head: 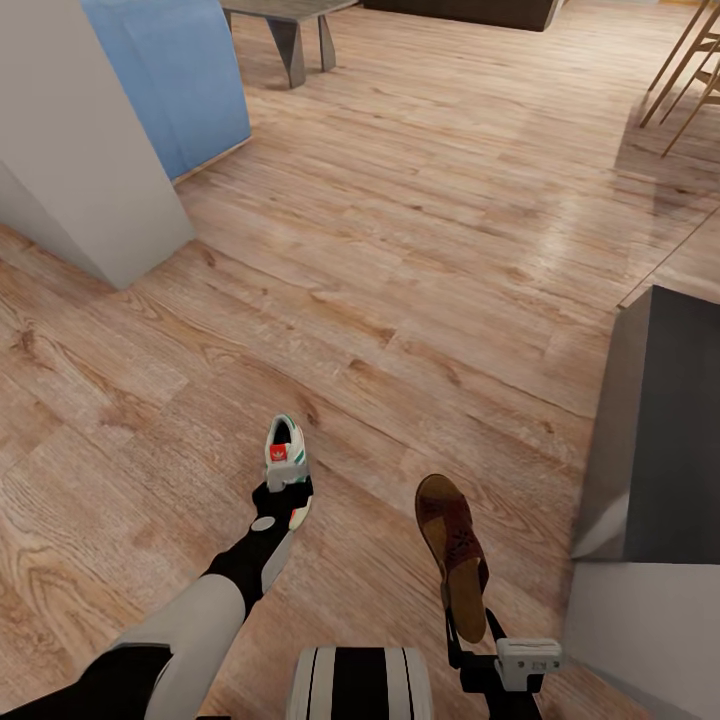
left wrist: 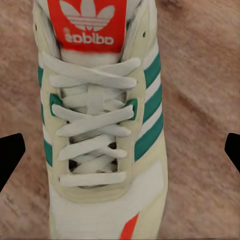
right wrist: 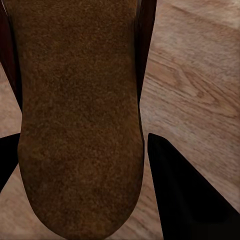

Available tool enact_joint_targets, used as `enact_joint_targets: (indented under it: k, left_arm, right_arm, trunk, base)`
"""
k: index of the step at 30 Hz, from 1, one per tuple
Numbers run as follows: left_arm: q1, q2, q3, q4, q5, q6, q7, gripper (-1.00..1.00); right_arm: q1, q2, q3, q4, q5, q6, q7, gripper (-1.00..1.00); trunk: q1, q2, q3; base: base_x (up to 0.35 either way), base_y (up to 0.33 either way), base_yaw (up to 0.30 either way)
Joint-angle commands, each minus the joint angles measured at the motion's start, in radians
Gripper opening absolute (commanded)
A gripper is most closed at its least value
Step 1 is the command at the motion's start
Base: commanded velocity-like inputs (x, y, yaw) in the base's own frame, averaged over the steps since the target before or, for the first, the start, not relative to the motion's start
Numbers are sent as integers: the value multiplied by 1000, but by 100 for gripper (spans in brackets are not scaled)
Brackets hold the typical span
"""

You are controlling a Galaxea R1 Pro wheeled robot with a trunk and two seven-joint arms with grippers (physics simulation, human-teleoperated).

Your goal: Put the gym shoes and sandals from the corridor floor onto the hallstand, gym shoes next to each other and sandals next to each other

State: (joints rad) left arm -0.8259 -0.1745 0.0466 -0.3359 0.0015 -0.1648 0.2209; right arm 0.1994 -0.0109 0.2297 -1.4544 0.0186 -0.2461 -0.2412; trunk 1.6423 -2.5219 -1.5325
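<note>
Step in hand, as judged: grasping the sneaker with the left gripper while the right holds the sandal; the sandal should stay level and clear of the floor. Nearest, the right gripper clenches the sandal at its heel end. Beyond, the left gripper straddles the sneaker, fingertips spread wide; contact cannot be told.
</note>
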Motion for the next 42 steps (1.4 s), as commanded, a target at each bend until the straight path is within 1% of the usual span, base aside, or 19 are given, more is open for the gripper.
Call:
enact_joint_targets:
  k: [1,12,25,33,42]
  left_arm:
    - [2,0,0,0,0,0,0,100]
    - [7,0,1,0,1,-2,0,100]
    - [9,0,2,0,2,-9,0,100]
    - [10,0,2,-1,2,-12,0,100]
    - [10,0,2,-24,2,-13,0,100]
  right_arm:
    - [0,0,0,0,-3,-1,2,-100]
    - [0,-1,0,0,-2,-1,2,-100]
    - [0,-1,0,0,-2,-1,2,-100]
    - [0,-1,0,0,-2,-1,2,-100]
    - [0,-1,0,0,-2,-1,2,-100]
  trunk:
    - [0,0,0]
    - [0,0,-1]
    - [0,0,-13]
    - [0,0,-15]
    - [0,0,-16]
  base:
    - [0,0,0]
    - [0,0,0]
    - [0,0,0]
    - [0,0,0]
    - [0,0,0]
